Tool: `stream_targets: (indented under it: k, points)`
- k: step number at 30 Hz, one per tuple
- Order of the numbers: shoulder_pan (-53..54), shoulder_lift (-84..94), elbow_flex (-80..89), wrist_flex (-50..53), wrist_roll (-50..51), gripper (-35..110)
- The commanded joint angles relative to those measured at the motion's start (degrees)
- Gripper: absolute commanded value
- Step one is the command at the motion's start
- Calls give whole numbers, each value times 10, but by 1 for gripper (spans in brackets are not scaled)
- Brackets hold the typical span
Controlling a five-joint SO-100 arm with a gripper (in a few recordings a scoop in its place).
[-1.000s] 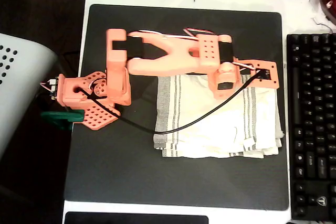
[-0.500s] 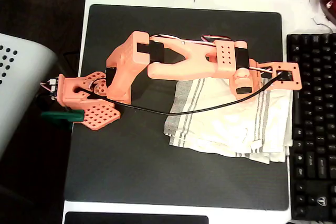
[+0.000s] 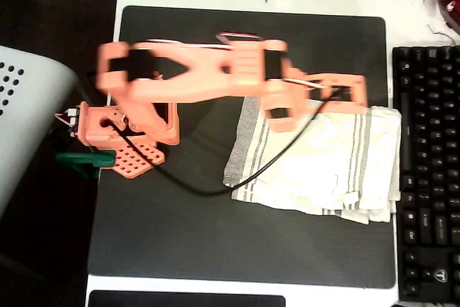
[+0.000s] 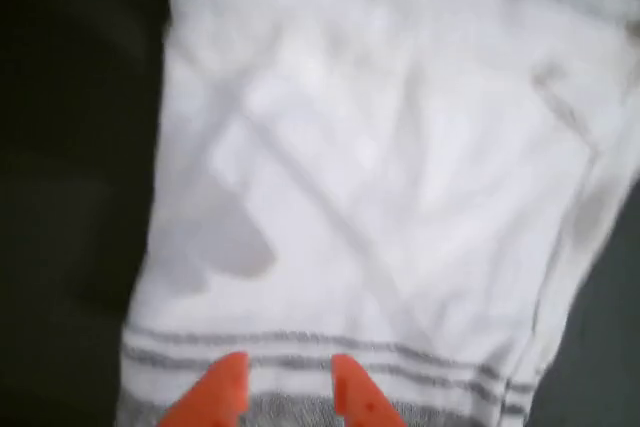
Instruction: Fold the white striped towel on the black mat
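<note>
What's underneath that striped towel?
The white striped towel lies on the black mat, which shows all around it except at the towel's right edge. Anything else beneath the cloth is covered.

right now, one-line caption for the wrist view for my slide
Two orange fingers, slightly apart, hover over the grey-striped edge of the white striped towel on the black mat.

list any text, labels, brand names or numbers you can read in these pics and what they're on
No text can be read in these pictures.
Black keyboard: key legends show as pale marks, too small and blurred to read.
A pale logo on a key near its bottom edge: shape only, not legible.
White striped towel, black mat and the orange arm: no print visible.
</note>
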Motion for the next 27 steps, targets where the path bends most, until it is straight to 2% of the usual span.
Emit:
stream_targets:
  k: [1,7,14,27]
  points:
    - [7,153,106,6,3,7]
    - [30,332,258,25,-3,0]
    - [33,528,425,25,-17,0]
    - [31,751,558,112,-2,0]
